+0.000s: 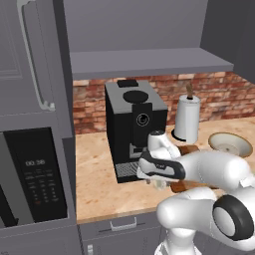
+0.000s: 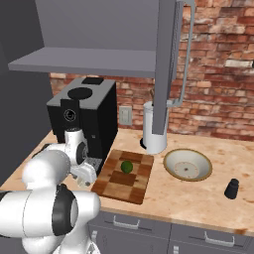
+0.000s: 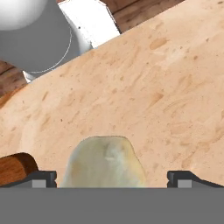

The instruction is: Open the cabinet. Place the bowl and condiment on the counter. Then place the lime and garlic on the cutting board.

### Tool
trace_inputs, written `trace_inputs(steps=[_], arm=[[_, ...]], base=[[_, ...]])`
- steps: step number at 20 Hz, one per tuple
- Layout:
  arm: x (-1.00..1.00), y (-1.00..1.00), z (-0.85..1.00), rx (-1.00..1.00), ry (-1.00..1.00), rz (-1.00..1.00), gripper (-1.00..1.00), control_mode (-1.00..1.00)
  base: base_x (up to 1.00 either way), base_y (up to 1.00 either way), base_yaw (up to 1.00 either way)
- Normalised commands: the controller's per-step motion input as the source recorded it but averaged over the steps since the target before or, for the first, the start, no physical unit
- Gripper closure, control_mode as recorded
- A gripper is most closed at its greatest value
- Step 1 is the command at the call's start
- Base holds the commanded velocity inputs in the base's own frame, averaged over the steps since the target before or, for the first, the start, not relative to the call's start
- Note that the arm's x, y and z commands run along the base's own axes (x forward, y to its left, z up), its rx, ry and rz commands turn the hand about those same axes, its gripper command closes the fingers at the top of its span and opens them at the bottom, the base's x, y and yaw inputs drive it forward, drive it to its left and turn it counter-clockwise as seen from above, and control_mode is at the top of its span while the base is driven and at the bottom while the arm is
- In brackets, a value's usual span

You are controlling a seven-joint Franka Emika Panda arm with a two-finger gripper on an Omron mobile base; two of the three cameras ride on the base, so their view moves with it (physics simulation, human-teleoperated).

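Garlic (image 3: 105, 161) sits on the counter (image 3: 166, 87) between the spread fingers of the gripper (image 3: 111, 177), just left of the board (image 2: 124, 176) and not gripped. Lime (image 2: 127, 166) rests on the board; bowl (image 2: 187, 164) and bottle (image 2: 231, 188) stand right of it.

Speckled matt stone counter (image 2: 208, 198)

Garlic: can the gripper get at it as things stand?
Probably yes. In the hand view the garlic sits on the bare counter between the open fingers, with nothing in between. The board corner lies beside it.
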Motion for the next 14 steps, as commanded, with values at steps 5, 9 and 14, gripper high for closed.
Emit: trace_inputs(steps=[5, 9, 14], arm=[[-0.02, -0.17, -0.26, 0.00, 0.00, -0.04, -1.00, -1.00], [-0.08, -0.04, -0.16, 0.00, 0.00, -0.03, 1.00, -1.00], [-0.25, -0.02, -0.06, 0.00, -0.03, -0.04, 1.00, -1.00]], base=[[0.00, 0.00, 0.00], [0.00, 0.00, 0.00], [0.00, 0.00, 0.00]])
